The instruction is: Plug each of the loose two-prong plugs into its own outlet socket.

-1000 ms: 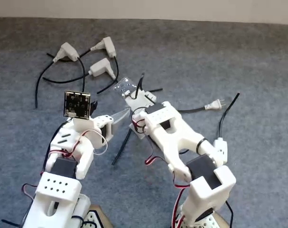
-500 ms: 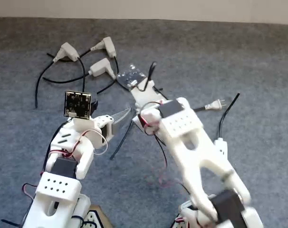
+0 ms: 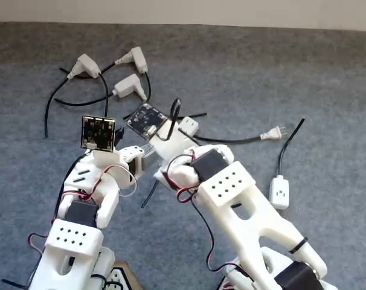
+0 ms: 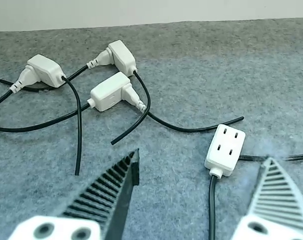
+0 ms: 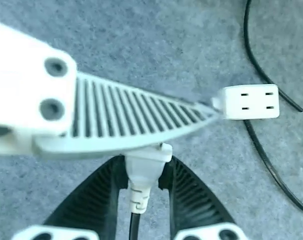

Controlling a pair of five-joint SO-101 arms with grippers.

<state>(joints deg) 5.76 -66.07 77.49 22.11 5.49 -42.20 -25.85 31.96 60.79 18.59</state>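
The right gripper (image 5: pixel 144 167), with its plug (image 5: pixel 141 176), has swung left beside the left gripper (image 3: pixel 148 148); its arm now uncovers the right socket (image 3: pixel 279 192).

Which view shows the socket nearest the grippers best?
Left wrist view: the socket lies whole, slots and cable plain. The right wrist view has the tip of a white finger over its end; the high view, the right arm partly covering it.

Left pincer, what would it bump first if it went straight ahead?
Most likely the white rectangular plastic outlet socket, lying just ahead of the open left pincer; depth is unclear.
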